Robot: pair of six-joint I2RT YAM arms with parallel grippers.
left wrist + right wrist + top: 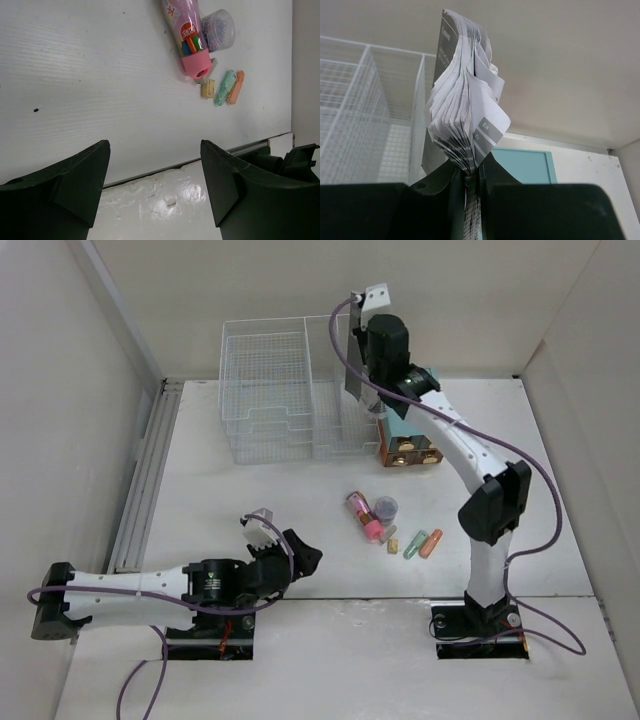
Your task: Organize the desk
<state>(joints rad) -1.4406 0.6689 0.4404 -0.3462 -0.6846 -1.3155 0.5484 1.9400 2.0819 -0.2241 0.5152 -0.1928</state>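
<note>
Well, the desk (pixel 100 75) below and beyond the wide-apart left fingers (pixel 70 185).

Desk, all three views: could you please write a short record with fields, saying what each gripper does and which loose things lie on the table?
left gripper: open, empty, low over the near edge of the desk
right gripper: shut on a booklet, pages fanned out, raised near the wire rack
loose items: pink pen tube on its side, clear jar beside it, beige block, green piece, orange piece
at the back: teal box
</note>
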